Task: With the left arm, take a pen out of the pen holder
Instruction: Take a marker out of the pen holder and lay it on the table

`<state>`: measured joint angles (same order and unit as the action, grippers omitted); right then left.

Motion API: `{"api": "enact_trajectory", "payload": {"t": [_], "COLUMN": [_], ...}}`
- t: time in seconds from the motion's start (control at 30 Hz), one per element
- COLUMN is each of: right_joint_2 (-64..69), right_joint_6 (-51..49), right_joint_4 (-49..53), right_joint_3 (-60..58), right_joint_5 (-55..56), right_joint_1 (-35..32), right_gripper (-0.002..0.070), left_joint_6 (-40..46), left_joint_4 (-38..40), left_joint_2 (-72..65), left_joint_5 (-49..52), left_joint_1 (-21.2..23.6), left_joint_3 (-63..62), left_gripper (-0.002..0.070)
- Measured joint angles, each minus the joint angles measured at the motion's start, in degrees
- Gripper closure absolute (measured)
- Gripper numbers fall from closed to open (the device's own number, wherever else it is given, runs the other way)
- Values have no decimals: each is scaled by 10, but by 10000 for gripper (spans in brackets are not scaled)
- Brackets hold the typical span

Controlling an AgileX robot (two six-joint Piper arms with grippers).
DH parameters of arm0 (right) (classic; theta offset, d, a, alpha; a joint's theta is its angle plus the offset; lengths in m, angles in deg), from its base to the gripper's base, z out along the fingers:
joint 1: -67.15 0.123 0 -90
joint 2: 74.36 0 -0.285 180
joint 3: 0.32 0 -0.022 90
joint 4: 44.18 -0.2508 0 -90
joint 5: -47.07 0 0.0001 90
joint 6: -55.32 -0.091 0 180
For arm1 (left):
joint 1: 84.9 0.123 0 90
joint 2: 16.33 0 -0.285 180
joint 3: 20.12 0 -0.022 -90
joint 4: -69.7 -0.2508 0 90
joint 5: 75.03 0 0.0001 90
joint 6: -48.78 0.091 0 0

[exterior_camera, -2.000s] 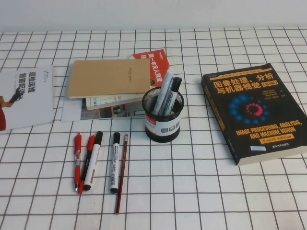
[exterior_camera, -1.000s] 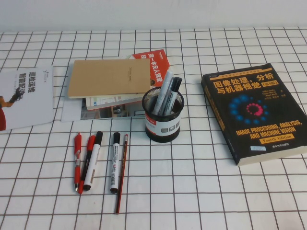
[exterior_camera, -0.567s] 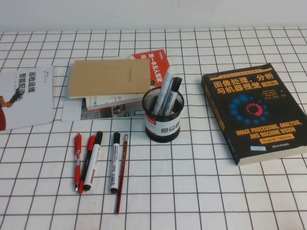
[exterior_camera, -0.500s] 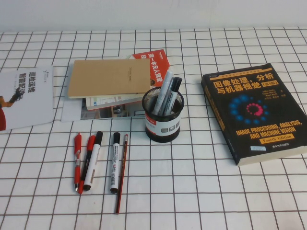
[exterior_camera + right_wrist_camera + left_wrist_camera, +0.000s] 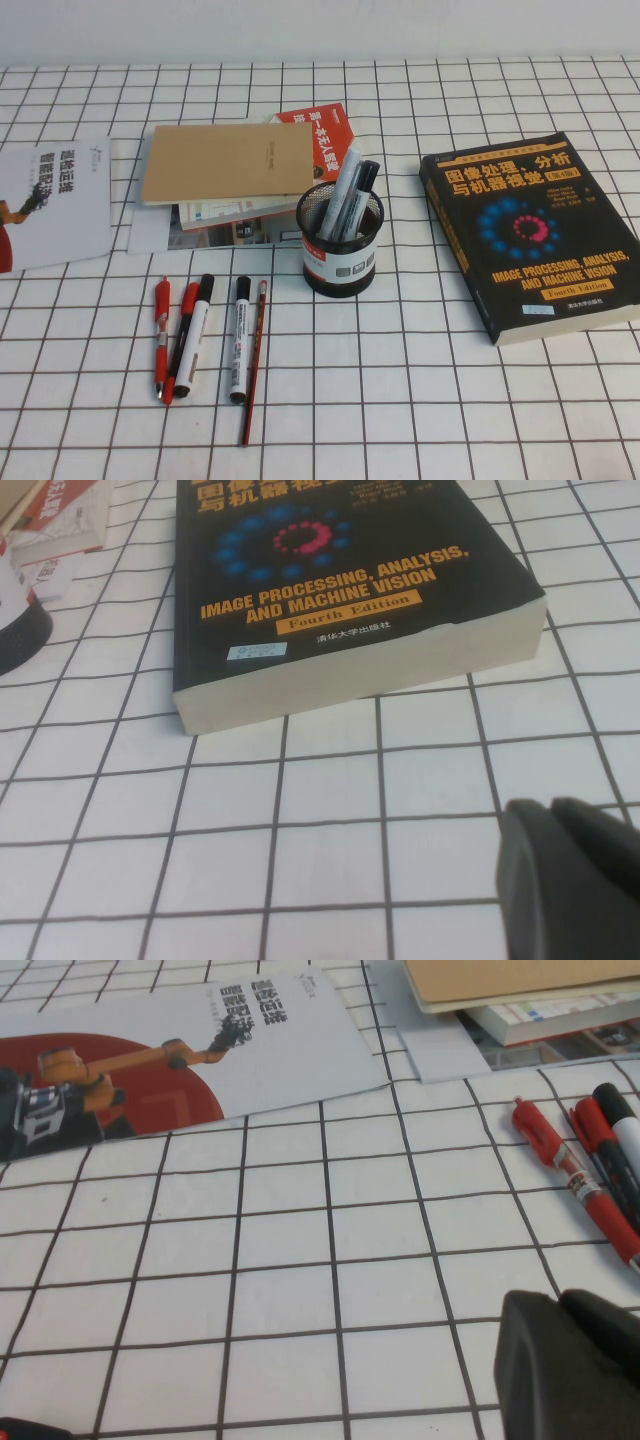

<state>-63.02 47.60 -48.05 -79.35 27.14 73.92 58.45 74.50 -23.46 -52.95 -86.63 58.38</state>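
Not started yet: the pens [image 5: 350, 195] are sitting in the pen holder [image 5: 340, 255] mid-bench, the left gripper [image 5: 570, 1365] is hovering front-left with jaws shut and empty, and the right gripper [image 5: 570, 880] is idling front-right by the book [image 5: 530, 235].

A black textbook [image 5: 530, 235] lies well right of a brown notebook [image 5: 228, 162] topping a red book [image 5: 322, 128], a leaflet [image 5: 50, 200] farther left.

The holder [image 5: 340, 252] stands mid-counter [image 5: 450, 400] with pens [image 5: 350, 195] in it. A book stack [image 5: 225, 165] lies behind it to the left, a leaflet [image 5: 50, 200] at the left edge and a textbook [image 5: 530, 235] to the right. 4 loose pens [image 5: 238, 340] and 1 pencil [image 5: 254, 365] lie before the stack. The left gripper [image 5: 565, 1360] is near them, the right gripper [image 5: 570, 880] before the textbook.
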Motion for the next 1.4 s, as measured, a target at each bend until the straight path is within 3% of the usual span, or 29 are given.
{"api": "enact_trajectory", "payload": {"t": [0.2, 0.3, 0.4, 0.47, 0.7, 0.87, 1.07, 1.2, 1.4], "right_joint_2": [0, 0, 0, 0, 0, 0, 0, 0, 0], "right_joint_6": [0, 0, 0, 0, 0, 0, 0, 0, 0], "right_joint_4": [0, 0, 0, 0, 0, 0, 0, 0, 0], "right_joint_3": [0, 0, 0, 0, 0, 0, 0, 0, 0], "right_joint_5": [0, 0, 0, 0, 0, 0, 0, 0, 0], "right_joint_1": [0, 0, 0, 0, 0, 0, 0, 0, 0], "right_gripper": [692, 692, 692, 692, 692, 692, 692, 692, 692], "left_joint_6": [-16, -88, -193, -219, -156, -155, -133, -46, 113], "left_joint_4": [16, 118, 296, 371, 434, 446, 352, 299, 288], "left_joint_2": [0, 0, 0, 0, 0, 0, 0, -54, -215], "left_joint_5": [-23, -91, -175, -221, -264, -277, -196, -131, -58], "left_joint_1": [0, 0, 0, 0, 0, 0, 0, 0, 0], "left_joint_3": [1, 2, 2, 2, 2, 2, -32, -124, -254], "left_gripper": [676, 676, 676, 676, 676, 676, 676, 676, 676]}}
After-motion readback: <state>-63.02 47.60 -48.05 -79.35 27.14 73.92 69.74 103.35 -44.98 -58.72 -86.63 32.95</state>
